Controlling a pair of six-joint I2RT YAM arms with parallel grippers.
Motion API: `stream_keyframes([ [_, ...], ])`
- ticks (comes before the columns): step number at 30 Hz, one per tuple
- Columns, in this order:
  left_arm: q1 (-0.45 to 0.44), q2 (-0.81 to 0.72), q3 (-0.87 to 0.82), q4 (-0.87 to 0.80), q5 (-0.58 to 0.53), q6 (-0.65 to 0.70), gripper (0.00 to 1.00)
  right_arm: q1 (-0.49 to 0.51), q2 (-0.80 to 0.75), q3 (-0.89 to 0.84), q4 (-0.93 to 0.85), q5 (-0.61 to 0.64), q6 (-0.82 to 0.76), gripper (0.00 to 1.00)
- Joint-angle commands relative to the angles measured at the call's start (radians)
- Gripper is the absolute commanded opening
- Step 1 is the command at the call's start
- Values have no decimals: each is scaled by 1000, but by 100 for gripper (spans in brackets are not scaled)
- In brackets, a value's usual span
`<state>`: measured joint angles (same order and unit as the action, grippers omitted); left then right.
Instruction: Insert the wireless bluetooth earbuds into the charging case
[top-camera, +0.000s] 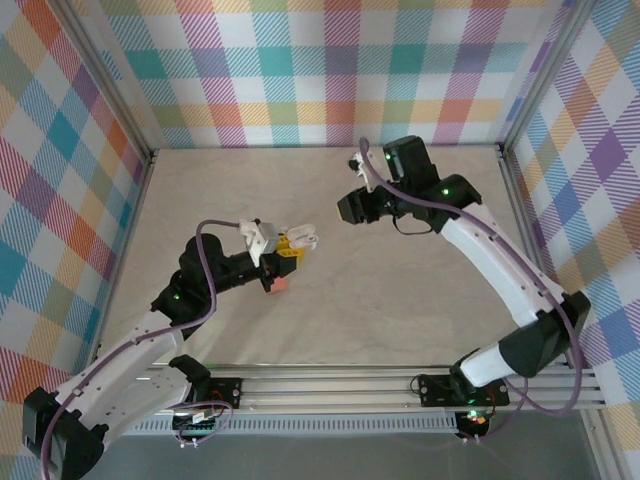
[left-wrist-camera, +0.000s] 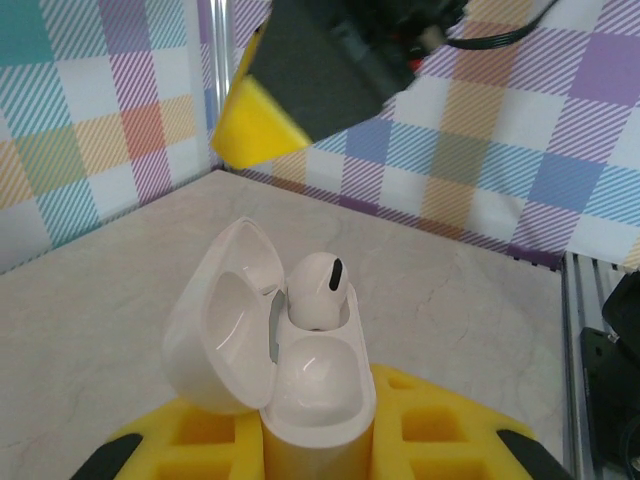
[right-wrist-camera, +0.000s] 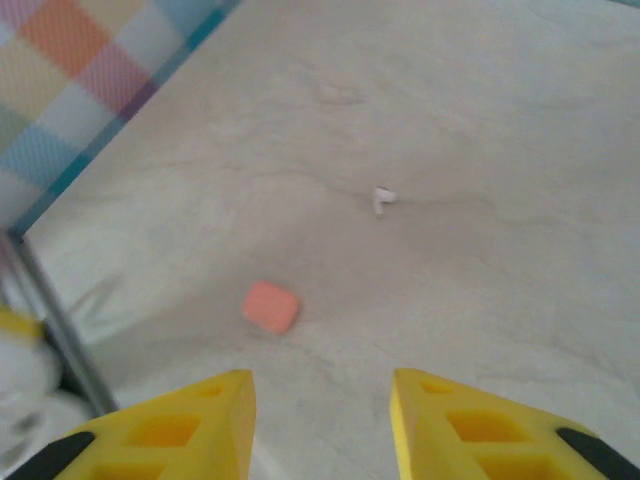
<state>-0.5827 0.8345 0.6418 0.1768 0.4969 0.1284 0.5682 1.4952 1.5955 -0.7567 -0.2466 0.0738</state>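
The left gripper (top-camera: 287, 250) was clamped on the white case (left-wrist-camera: 320, 400), holding it upright with the lid swung open to one side, I'd say so that the sockets faced up for loading. One white bud (left-wrist-camera: 318, 288) stood stem-down in the far socket, and the near socket looked empty. The right gripper (right-wrist-camera: 320, 420) hung above the table (right-wrist-camera: 480, 120), jaws partly apart with nothing between them. It looked down on a loose bud (right-wrist-camera: 383, 199), white, lying well apart from a shut pink case (right-wrist-camera: 270, 306). That loose bud was probably the next pick.
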Motion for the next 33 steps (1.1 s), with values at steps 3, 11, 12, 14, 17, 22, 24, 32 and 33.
stream_keyframes([
  [3, -11, -53, -14, -73, -48, 23, 0, -9, 136, 59, 45, 75, 146, 44],
  [11, -1, -78, -30, -139, -111, -9, 0, 0, 437, 278, -1, 68, 274, 46],
  [12, 7, -68, -31, -140, -109, -24, 0, 6, 483, 318, -11, 71, 286, 47],
  [14, 29, -45, -33, -138, -82, -43, 0, 20, 556, 381, -25, 73, 298, 48],
  [17, 64, -28, -55, -100, -37, -73, 0, 47, 665, 470, -41, 64, 302, 49],
  [22, 116, -40, -91, -52, -9, -90, 0, 81, 833, 623, -103, 71, 323, 51],
  [24, 139, -36, -103, -34, 7, -106, 0, 99, 889, 680, -113, 89, 326, 51],
  [32, 197, -12, -111, -1, 58, -119, 0, 164, 1079, 908, -154, 231, 304, 52],
  [33, 202, -10, -111, 1, 64, -119, 0, 171, 1091, 917, -151, 254, 300, 52],
])
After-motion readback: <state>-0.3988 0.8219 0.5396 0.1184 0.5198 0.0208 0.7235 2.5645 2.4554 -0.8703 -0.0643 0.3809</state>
